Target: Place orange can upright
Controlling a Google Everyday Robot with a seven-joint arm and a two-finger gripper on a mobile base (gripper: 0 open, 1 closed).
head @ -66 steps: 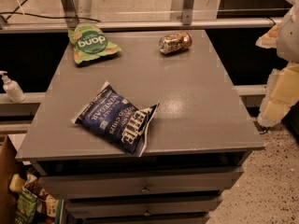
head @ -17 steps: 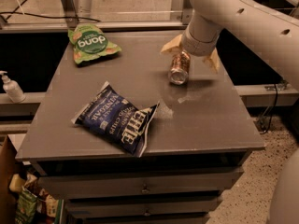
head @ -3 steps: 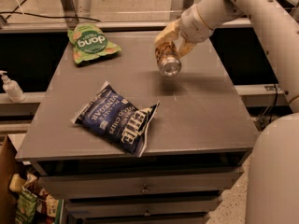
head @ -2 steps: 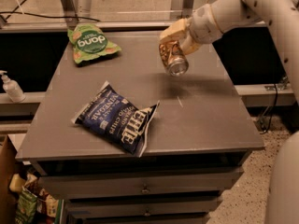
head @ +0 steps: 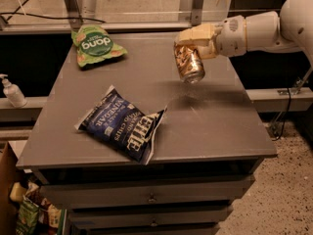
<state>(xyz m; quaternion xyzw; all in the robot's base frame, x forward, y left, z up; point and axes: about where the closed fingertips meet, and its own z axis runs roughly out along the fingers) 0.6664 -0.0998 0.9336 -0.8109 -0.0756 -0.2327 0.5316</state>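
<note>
The orange can (head: 190,65) hung in the air above the far right part of the tabletop (head: 210,129). It was tilted, with one silver end turned down and toward the camera and its body leaning up into the grasp. It touched nothing but the gripper (head: 192,45), whose tan fingers (head: 194,35) were closed around the can's upper half. The white arm (head: 264,31) reached in from the right edge of the view. A soft shadow lay on the grey surface directly under the can.

A blue chip bag (head: 122,125) lay flat near the front left, well apart from the can. A green chip bag (head: 95,45) sat at the far left corner.

The step in hand looked like turning the can upright and setting it down. To do it well, the wrist would need to roll until the can's axis stood vertical before any descent. The bare patch beneath was the sensible landing spot, clear of both bags. The can's base should meet the surface flat, since a tilted rim would let so light a can topple. The fingers should then part gently and lift straight up, so they don't drag the can over.
</note>
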